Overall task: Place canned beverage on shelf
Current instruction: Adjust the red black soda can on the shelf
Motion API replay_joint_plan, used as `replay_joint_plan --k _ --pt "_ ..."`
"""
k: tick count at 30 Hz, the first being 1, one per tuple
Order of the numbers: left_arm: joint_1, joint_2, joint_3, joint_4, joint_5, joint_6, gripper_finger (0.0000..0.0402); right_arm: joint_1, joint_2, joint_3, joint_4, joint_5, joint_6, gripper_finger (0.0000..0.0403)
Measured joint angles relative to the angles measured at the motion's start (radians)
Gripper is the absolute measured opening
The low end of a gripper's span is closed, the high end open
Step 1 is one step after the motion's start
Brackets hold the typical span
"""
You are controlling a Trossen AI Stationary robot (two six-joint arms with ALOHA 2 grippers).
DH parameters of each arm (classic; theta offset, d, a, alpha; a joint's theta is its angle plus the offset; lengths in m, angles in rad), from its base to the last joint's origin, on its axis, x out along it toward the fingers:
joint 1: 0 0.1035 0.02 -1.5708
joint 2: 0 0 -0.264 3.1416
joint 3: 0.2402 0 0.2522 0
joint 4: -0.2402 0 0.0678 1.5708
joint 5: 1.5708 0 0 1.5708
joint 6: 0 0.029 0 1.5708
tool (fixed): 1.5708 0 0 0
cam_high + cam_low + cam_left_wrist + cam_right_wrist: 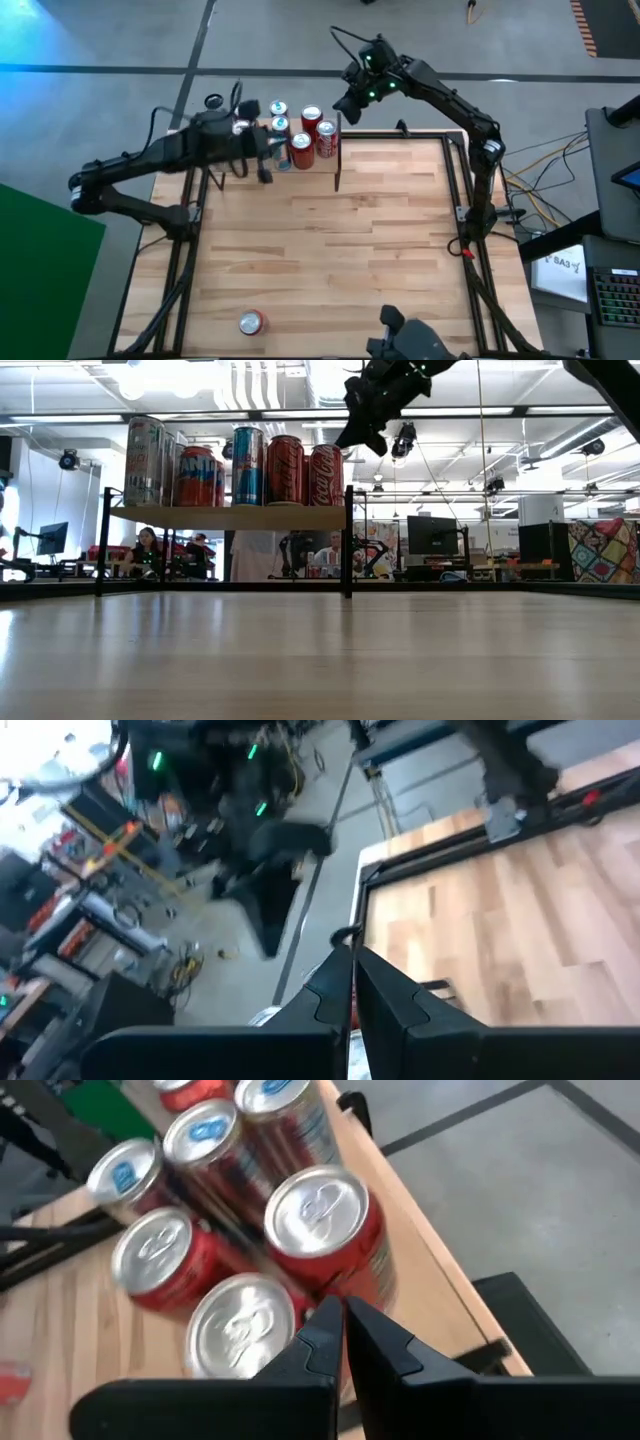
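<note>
The shelf [230,517], a small light wood board on black uprights, stands at the table's far left. Several cans [285,468] stand upright on it, red ones and blue-and-white ones, also seen from above as cans [318,1220]. One more red can [251,322] stands upright on the tabletop near the front edge. My right gripper [347,108] hangs shut above the shelf's right end, clear of the cans, and shows as the right gripper [340,1330] in its wrist view. My left gripper [266,170] is shut in the air above the shelf and its cans.
Black frame rails [455,190] run along the table's edges. A dark piece of equipment [405,338] sits at the near edge. The wide wooden tabletop [340,250] lies between the shelf and the lone can. People [148,550] sit in the room beyond the table.
</note>
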Motion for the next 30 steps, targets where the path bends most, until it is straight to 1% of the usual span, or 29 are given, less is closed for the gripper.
replay_joint_plan --k 4,8,10,16,20,25,30 --pt "0.097 0.109 0.13 -0.111 0.069 0.002 0.0 0.0 -0.02 0.0 -0.068 0.0 -0.033 0.0009" --pt "0.193 0.216 0.253 -0.223 0.227 0.01 0.0 0.0 -0.046 -0.002 -0.097 0.001 -0.048 0.0009" --pt "0.231 0.264 0.302 -0.258 0.269 0.013 0.0 0.0 -0.056 -0.002 -0.108 0.0 -0.052 0.0009" --pt "0.312 0.389 0.421 -0.341 0.296 0.053 0.0 0.002 -0.1 -0.037 -0.112 0.0 -0.05 0.0009" --pt "0.35 0.458 0.487 -0.399 0.365 0.064 0.0 0.011 -0.129 -0.077 -0.111 0.0 -0.042 0.0009" --pt "0.381 0.502 0.527 -0.421 0.37 0.069 0.0 0.046 -0.156 -0.142 -0.082 0.001 -0.035 0.0009" --pt "0.389 0.522 0.545 -0.419 0.37 0.084 0.0 0.083 -0.207 -0.238 0.005 0.0 -0.005 0.0009"
